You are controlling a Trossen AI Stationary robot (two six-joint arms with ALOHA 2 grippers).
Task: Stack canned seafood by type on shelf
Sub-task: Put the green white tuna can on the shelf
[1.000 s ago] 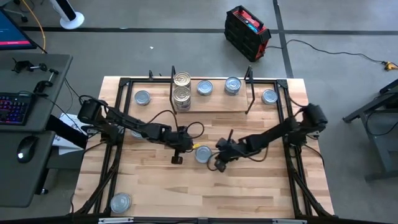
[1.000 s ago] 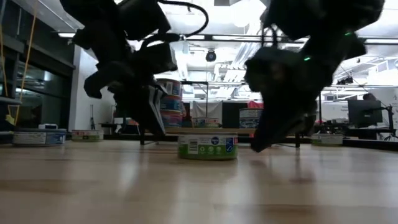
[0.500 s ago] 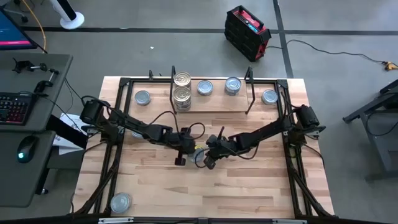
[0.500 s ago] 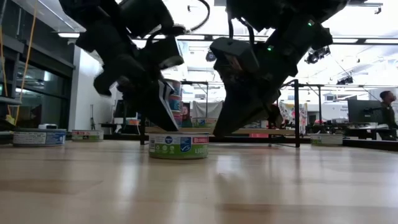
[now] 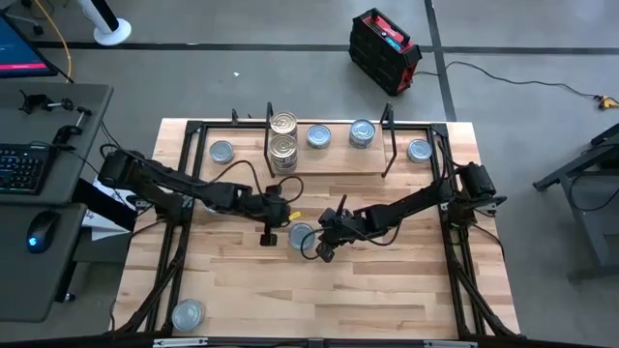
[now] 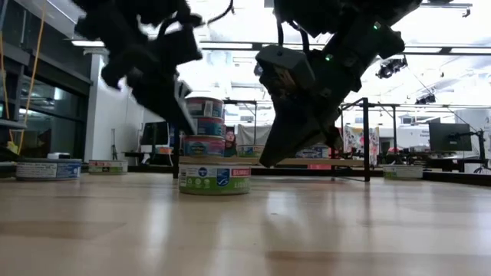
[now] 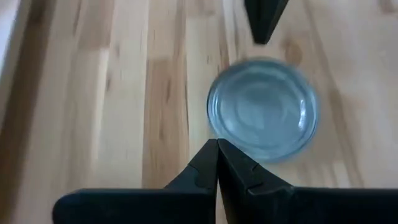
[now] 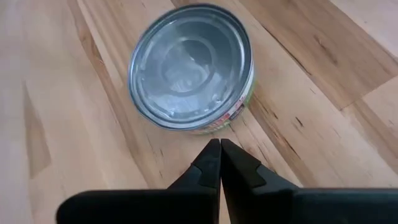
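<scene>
1. The silver-lidded tin (image 5: 301, 235) lies flat on the table (image 5: 387, 300) near the middle, well short of the shelf (image 5: 329, 159) at the far side. The left gripper (image 5: 270, 235) sits just to its left and the right gripper (image 5: 327, 249) just to its right, both with fingers pressed together and holding nothing.
2. With both claws closed, neither can take the tin as it stands. A shut tip coming in from the side would likely only shove it across the wood.
3. The two grippers flank one tin closely. If both go for it together, the arms could knock each other or pinch the tin askew.
4. In the right wrist view the tin (image 8: 191, 67) lies just beyond the closed fingertips (image 8: 219, 163). Opening late while descending could strike the lid.
5. On the shelf, gold tins (image 5: 282, 123) already stand stacked at the left, with silver ones (image 5: 318, 135) to their right. A careless placement could topple the stack or mix the types.
</scene>
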